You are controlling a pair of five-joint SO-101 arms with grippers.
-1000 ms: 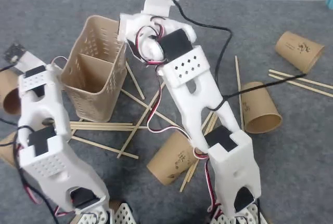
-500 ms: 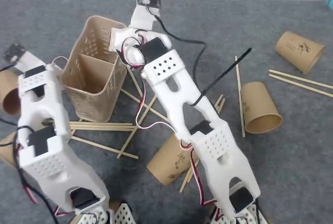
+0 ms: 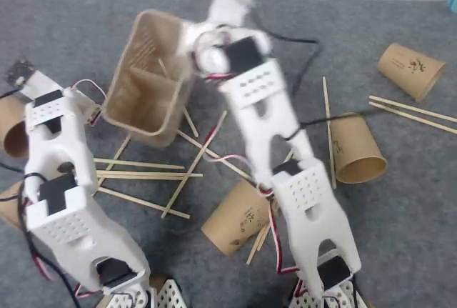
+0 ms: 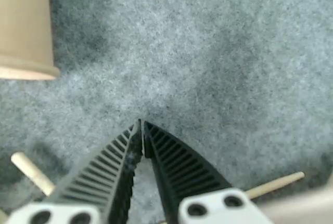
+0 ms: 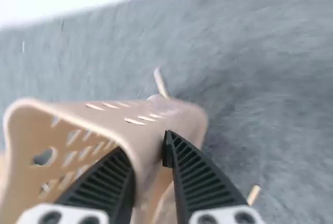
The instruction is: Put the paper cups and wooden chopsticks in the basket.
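Note:
The tan perforated basket [image 3: 146, 83] leans over at the back left of the grey carpet. My right gripper [image 5: 148, 146] is shut on its rim [image 5: 104, 112], one finger inside the wall and one outside; from above it sits at the basket's far corner [image 3: 193, 42]. A chopstick [image 5: 161, 83] lies on the carpet beyond the basket. My left gripper [image 4: 141, 125] is shut and holds nothing, low over bare carpet, with a paper cup [image 4: 23, 26] lying near it. Paper cups lie at the front middle [image 3: 239, 216], right [image 3: 355, 148] and far right [image 3: 410, 70].
Several chopsticks are scattered in front of the basket [image 3: 143, 174], with one beside the right cup [image 3: 328, 129] and two at the right edge [image 3: 414, 113]. Two more cups lie at the left edge [image 3: 10, 126]. A black cable [image 3: 335, 121] trails from the right arm.
The right arm swung left and then back right. The basket, upright before, has tipped over and shifted right and farther back with the gripper on its rim. The left arm has kept still.

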